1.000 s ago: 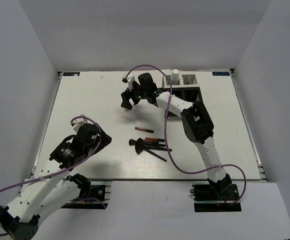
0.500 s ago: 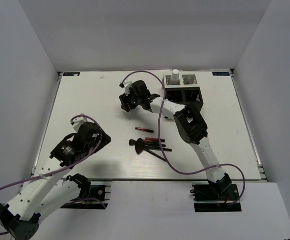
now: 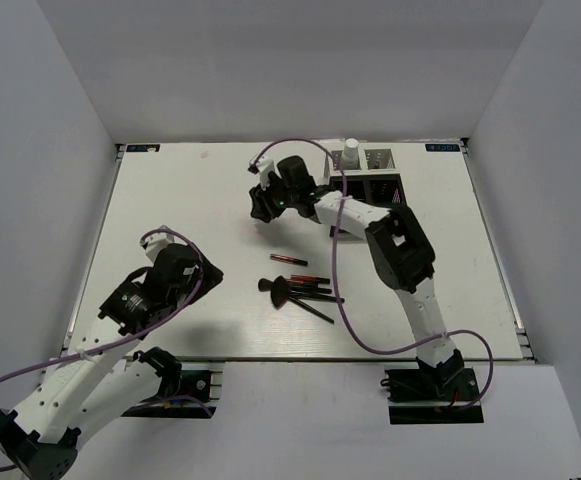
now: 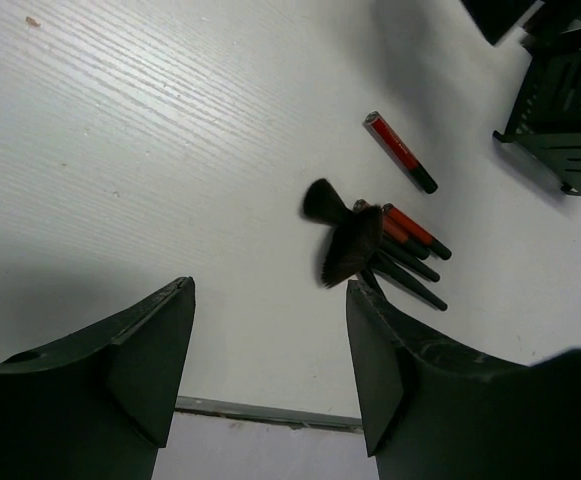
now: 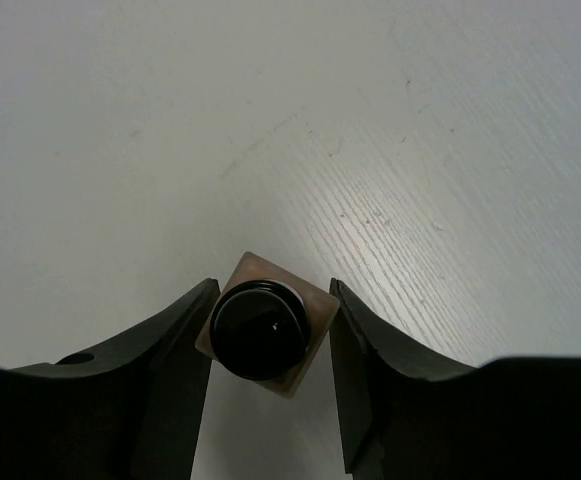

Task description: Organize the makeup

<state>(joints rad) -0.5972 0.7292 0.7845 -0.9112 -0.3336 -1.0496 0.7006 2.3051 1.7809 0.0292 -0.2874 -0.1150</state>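
A tan square bottle with a dark cap (image 5: 263,328) is just above the white table, and my right gripper (image 5: 270,288) is shut on it, a finger against each side; in the top view this gripper (image 3: 263,205) is at the table's far middle. A red-and-black pencil (image 3: 288,259) lies alone. Black brushes and red pencils (image 3: 300,290) lie in a pile below it. They also show in the left wrist view (image 4: 355,245), with the lone pencil (image 4: 400,153) beyond. My left gripper (image 4: 270,290) is open and empty at front left (image 3: 205,278). A white-capped bottle (image 3: 351,153) stands in the mesh box.
The black mesh compartment box (image 3: 372,182) stands at the far middle right, just right of my right arm; its corner shows in the left wrist view (image 4: 570,120). Grey walls enclose the table. The table's front edge (image 4: 260,412) lies under my left gripper.
My right gripper has shifted slightly to the right and its fingers have drawn in around the tan bottle. The left arm has not moved.
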